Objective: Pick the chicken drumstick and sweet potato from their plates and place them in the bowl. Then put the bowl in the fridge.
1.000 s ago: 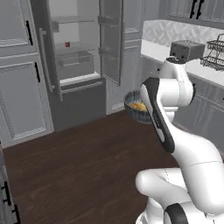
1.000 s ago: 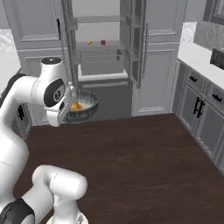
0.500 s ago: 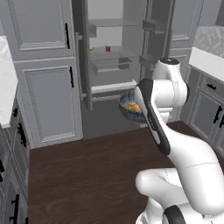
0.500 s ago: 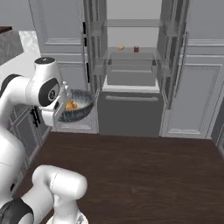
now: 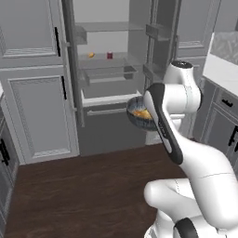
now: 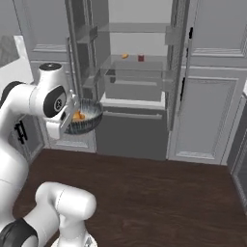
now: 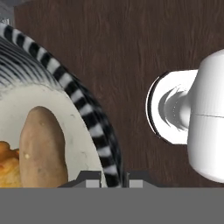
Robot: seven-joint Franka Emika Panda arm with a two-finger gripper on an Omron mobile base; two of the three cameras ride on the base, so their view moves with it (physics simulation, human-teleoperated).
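Gripper (image 7: 111,175) pinches bowl (image 7: 94,118) rim; hand view reveals sweet potato (image 7: 41,146), chicken drumstick (image 7: 8,166).

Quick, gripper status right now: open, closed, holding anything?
Gripper: closed on the rim of the bowl, which it carries with the sweet potato and chicken drumstick inside.

Dark grey ribbed bowl (image 5: 139,113) held up in the air before the open fridge (image 5: 109,69), sweet potato (image 7: 43,146) lay inside it — smooth, tan, elongated — just beside the golden-brown chicken drumstick (image 7: 7,166), fridge doors stood wide open, glass shelves visible.
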